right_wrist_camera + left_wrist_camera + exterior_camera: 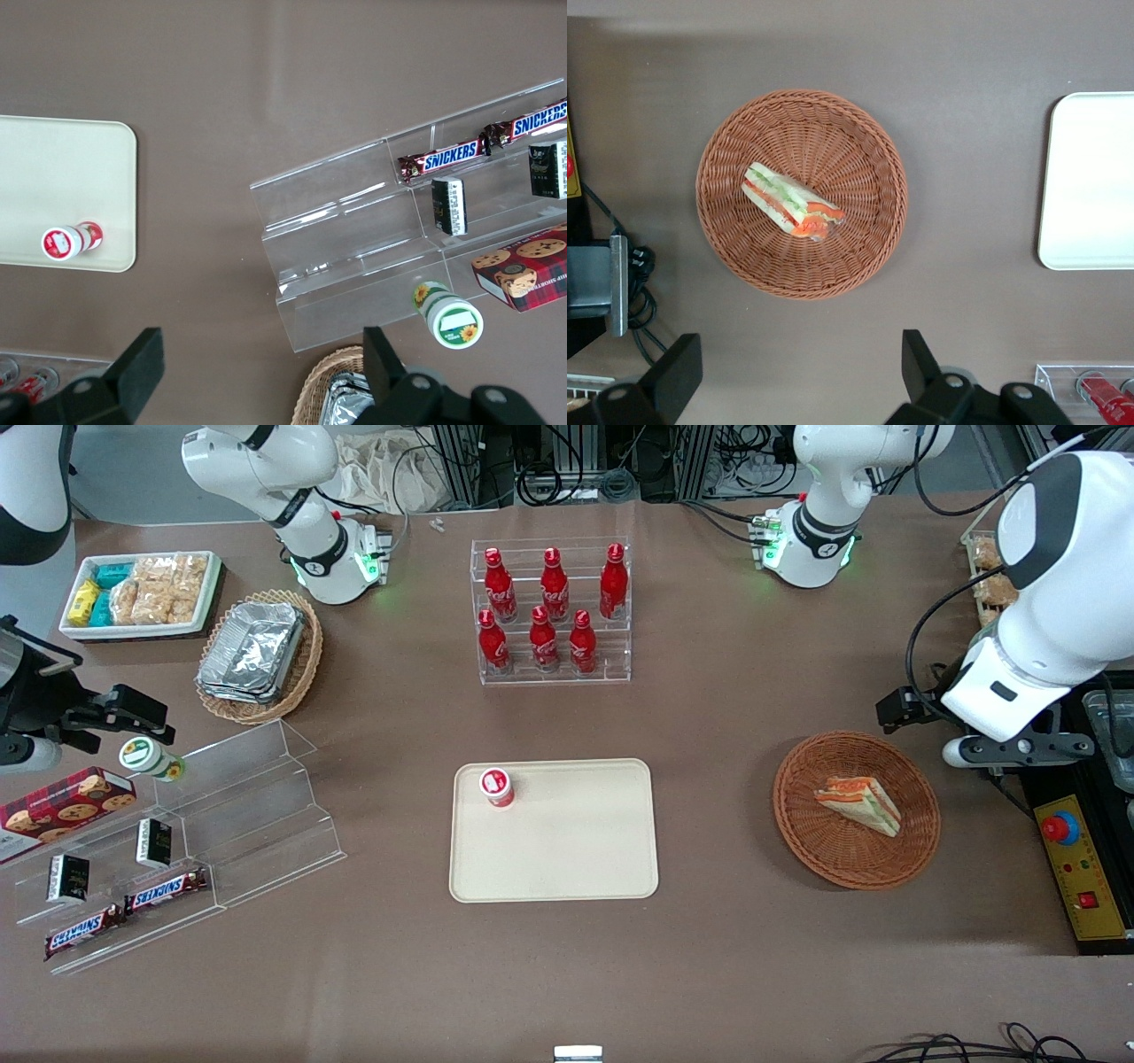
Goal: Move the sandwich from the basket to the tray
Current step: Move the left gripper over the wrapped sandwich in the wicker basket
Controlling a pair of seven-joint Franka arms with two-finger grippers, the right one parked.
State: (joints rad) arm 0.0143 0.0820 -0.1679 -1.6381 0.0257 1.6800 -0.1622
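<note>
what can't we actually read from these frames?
- End effector: open above the table beside the basket; front view shows it edge-on only.
- Sandwich: underside hidden against the weave.
- Tray: cut off by the left wrist frame edge.
- Cup on tray: label too small.

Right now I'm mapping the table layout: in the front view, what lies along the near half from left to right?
Snickers bars → clear acrylic stand → tray carrying a small white cup → basket holding the sandwich → gripper, open, beside the basket.
</note>
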